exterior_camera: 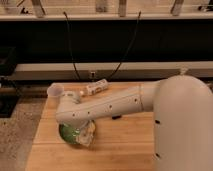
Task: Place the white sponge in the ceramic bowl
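Note:
The green ceramic bowl (pixel 68 133) sits near the front left of the wooden table (pixel 120 145), partly covered by my arm. My gripper (pixel 86 136) hangs at the bowl's right rim, reaching down over it from the white arm (pixel 105 107) that crosses the table from the right. I cannot make out the white sponge as a separate thing. It is hidden at or under the gripper.
A translucent white cup (pixel 54 90) stands at the table's back left. A white tube-like bottle (pixel 96 88) lies on its side behind the arm. Two black cables (pixel 71 50) hang down behind the table. The table's left edge drops to a speckled floor (pixel 17 130).

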`<action>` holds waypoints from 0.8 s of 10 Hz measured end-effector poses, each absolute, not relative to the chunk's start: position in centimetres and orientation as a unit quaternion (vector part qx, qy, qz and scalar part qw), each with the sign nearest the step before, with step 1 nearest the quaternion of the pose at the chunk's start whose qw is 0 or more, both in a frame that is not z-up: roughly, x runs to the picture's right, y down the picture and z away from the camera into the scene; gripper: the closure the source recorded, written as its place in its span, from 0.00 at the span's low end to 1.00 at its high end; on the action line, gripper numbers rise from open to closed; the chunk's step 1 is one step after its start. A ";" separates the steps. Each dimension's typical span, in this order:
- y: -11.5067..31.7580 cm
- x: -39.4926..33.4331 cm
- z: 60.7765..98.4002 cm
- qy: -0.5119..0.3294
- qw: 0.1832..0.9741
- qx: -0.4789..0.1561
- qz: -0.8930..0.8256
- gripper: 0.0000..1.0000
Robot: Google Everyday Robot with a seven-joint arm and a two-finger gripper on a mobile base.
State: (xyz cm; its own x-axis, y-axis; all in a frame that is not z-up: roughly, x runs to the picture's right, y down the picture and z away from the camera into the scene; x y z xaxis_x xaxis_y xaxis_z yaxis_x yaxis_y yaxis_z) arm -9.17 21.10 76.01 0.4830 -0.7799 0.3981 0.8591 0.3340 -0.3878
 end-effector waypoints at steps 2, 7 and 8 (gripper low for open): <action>21.2 -9.2 76.0 -0.070 0.807 -0.276 -0.517 0.80; 21.3 -9.3 76.0 -0.070 0.802 -0.268 -0.529 0.86; 21.2 -9.3 76.0 -0.070 0.802 -0.268 -0.530 0.86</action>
